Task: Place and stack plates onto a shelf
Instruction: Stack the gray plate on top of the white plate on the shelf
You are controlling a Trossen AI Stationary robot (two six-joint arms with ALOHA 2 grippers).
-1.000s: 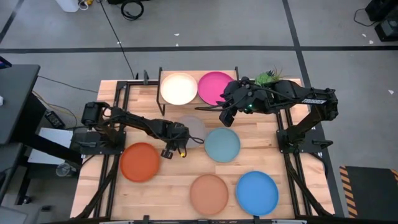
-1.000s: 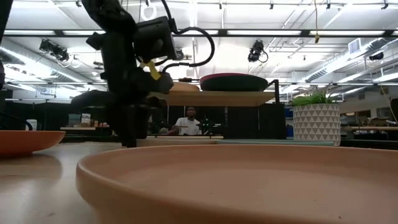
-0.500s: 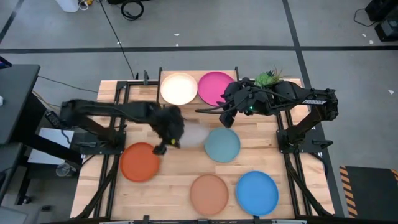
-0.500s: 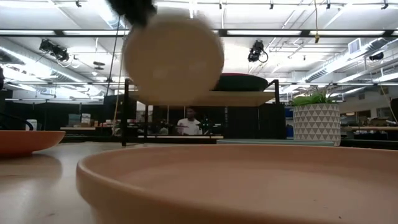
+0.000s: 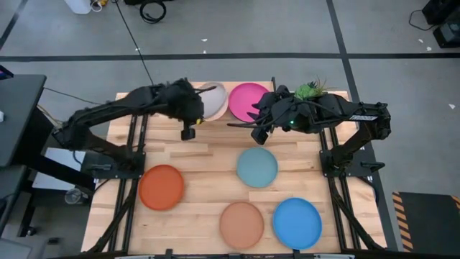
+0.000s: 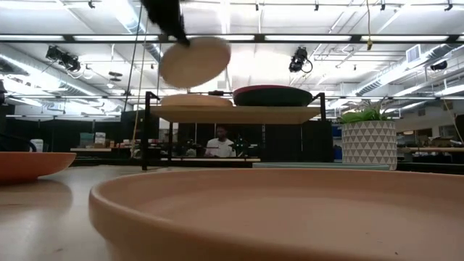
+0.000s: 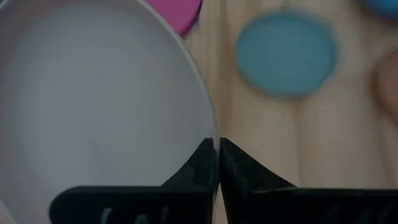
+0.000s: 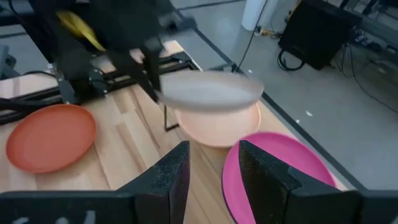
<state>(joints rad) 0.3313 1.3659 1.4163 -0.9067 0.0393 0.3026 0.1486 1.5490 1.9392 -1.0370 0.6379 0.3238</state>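
High view: left gripper (image 5: 195, 115) over shelf (image 5: 233, 117), grey plate (image 5: 210, 101) held above cream plate; pink plate (image 5: 248, 100) beside. Right gripper (image 5: 257, 128) at shelf front edge.

Low view: grey plate (image 6: 194, 61) tilted, in air above cream plate (image 6: 194, 101) on shelf.

L wrist: jaws pinched on grey plate rim (image 7: 99, 106).

R wrist: fingers (image 8: 171, 171) apart, nothing between.

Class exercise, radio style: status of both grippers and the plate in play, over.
Left gripper shut on grey plate, held above cream plate on shelf. Right gripper open, waiting beside pink plate. Nothing in the way.
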